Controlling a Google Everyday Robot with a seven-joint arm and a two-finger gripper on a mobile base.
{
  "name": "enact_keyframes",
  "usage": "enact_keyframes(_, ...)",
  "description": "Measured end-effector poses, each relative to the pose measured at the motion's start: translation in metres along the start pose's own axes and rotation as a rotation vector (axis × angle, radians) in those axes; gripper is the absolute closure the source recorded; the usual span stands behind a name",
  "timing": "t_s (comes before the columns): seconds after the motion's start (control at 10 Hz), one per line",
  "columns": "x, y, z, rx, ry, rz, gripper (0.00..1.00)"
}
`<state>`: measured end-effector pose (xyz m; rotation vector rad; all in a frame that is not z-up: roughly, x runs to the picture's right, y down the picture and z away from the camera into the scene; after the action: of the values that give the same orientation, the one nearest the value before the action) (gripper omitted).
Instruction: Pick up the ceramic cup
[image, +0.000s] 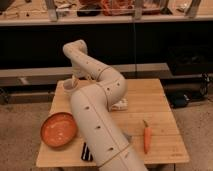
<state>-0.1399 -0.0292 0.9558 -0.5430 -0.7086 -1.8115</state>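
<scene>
Leftmost, nearer the camera than the claw and to its left, a wide orange bowl (59, 129) sits close to the front left corner of the wooden table (160, 107). Just right of the bowl, at the table's front edge, a small dark object (86, 151) pokes out from under the arm; what it is cannot be told. Further back, near the table's rear left edge, stands the ceramic cup (67, 85), small and cream-white, upright with its round rim showing. The claw (76, 81) is right at the cup, just to its right and seemingly touching it, but the arm's wrist hides most of it, so whether it is open, closed or gripping the cup cannot be told. The thick cream arm (97, 110) runs from the bottom of the view up over the middle of the table, then bends back left to the cup. Beside its elbow lies a small white item (120, 104). Far right of the claw, toward the front, lies a carrot (147, 137).
</scene>
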Motion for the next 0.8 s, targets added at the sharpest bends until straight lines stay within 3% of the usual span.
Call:
enact_keyframes(0.2, -0.0001, 0.0000, -0.0003, -0.001, -0.002, -0.006, 0.21)
enact_keyframes(0.3, -0.0006, 0.0004, 0.0002, -0.003, -0.003, -0.008, 0.21)
enact_keyframes(0.5, -0.0005, 0.0007, -0.0006, -0.005, -0.002, -0.014, 0.29)
enact_keyframes(0.8, -0.0007, 0.0011, -0.0008, -0.006, -0.002, -0.021, 0.27)
